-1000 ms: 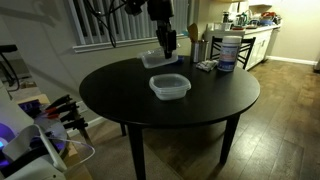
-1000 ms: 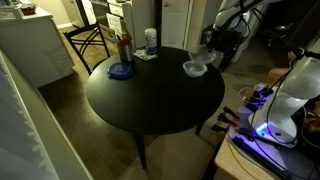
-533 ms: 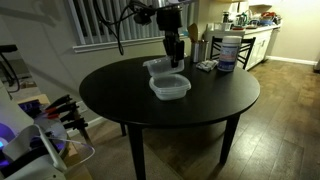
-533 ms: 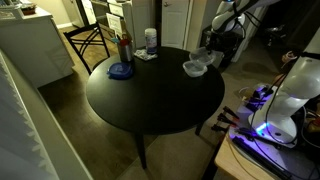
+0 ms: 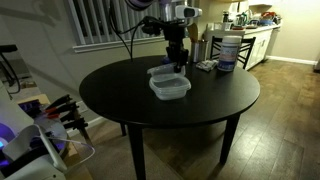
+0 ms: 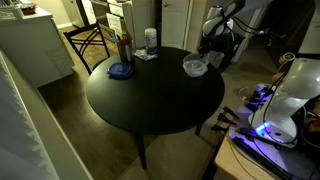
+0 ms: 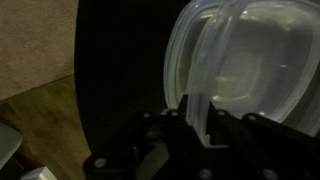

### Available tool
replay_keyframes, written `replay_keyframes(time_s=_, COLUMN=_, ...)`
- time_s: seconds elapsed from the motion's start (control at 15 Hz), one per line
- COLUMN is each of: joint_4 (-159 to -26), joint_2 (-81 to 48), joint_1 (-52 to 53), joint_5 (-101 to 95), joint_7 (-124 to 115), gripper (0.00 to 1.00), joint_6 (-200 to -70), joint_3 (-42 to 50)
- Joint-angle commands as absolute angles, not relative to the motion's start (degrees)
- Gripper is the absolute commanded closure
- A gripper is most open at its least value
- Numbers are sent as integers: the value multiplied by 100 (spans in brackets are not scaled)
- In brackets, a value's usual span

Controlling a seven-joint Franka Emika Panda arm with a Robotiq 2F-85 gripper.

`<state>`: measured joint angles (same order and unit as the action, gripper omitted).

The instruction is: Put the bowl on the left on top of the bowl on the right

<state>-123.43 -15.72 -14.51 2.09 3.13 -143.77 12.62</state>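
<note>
Two clear plastic bowls are on the dark round table (image 5: 130, 95). One bowl (image 5: 170, 87) rests near the table's middle. The other bowl (image 5: 161, 71) hangs just above its far rim, held by my gripper (image 5: 178, 62), which is starting to let go of the bowl's edge. In the wrist view the held bowl (image 7: 245, 60) fills the upper right, its rim between the fingers (image 7: 175, 125), with the second bowl's outline right under it. In an exterior view the gripper (image 6: 203, 58) and the bowls (image 6: 194, 68) sit at the table's far right.
A large white tub with a blue label (image 5: 227, 51), a utensil holder (image 5: 194, 40) and small items stand at the table's back right. In an exterior view a blue dish (image 6: 121, 70), a utensil holder and the tub (image 6: 150, 40) sit at the back.
The gripper has carried the held bowl to the right and lower, from the table's far side to just over the resting bowl.
</note>
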Motion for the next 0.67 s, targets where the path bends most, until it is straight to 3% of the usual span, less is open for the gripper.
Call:
replay_keyframes(time_s=0.0, joint_4=-12041, joint_2=-1823, joint_1=-1569, joint_5=365, joint_7=578, gripper=55, joint_6=-14343, joint_3=1159)
replay_keyframes(time_s=0.53, joint_4=-12009, joint_2=-1535, joint_1=-1574, joint_5=224, joint_7=650, gripper=5, joint_6=-13708, joint_3=1193)
replay_keyframes(time_s=0.6, joint_4=-12029, joint_2=-1468, joint_1=-1565, joint_5=208, joint_7=675, gripper=2, joint_6=-13626, joint_3=1201)
